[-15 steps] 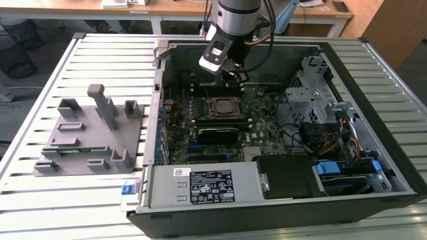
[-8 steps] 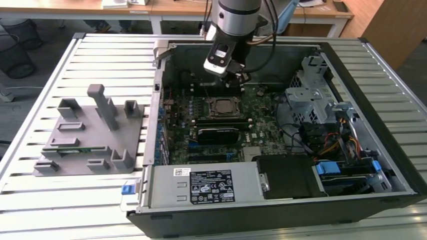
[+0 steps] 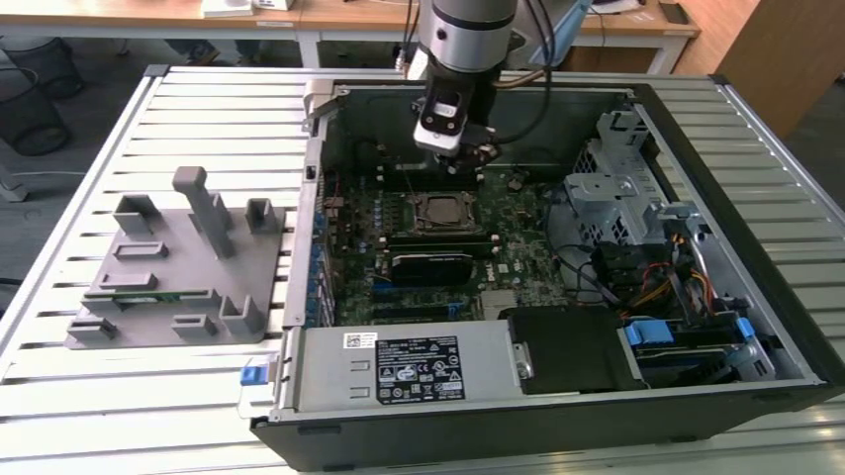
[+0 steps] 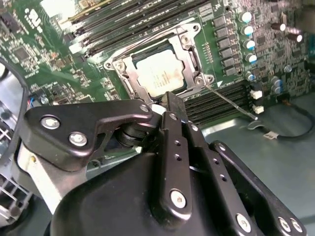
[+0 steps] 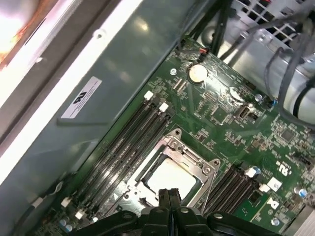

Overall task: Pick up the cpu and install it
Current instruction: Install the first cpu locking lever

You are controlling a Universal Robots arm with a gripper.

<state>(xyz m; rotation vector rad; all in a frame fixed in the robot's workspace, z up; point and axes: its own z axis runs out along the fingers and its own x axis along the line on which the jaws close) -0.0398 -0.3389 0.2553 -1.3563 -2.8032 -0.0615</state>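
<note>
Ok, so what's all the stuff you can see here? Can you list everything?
table: one, pale metal slats, under everything
computer case: one, black, open, on the table
circuit board: one, green, inside the case
cpu: one, silver, sitting in the socket
socket: one, metal frame, on the circuit board
memory slots: several, black, beside the socket
coin battery: one, silver, on the circuit board
labelled box: one, grey, at the case's near edge
plastic holder: one, grey, on the table, the exterior view's left of the case
arm: one, silver-grey, reaching into the case
gripper: one, black, shut, near the cpu
</note>
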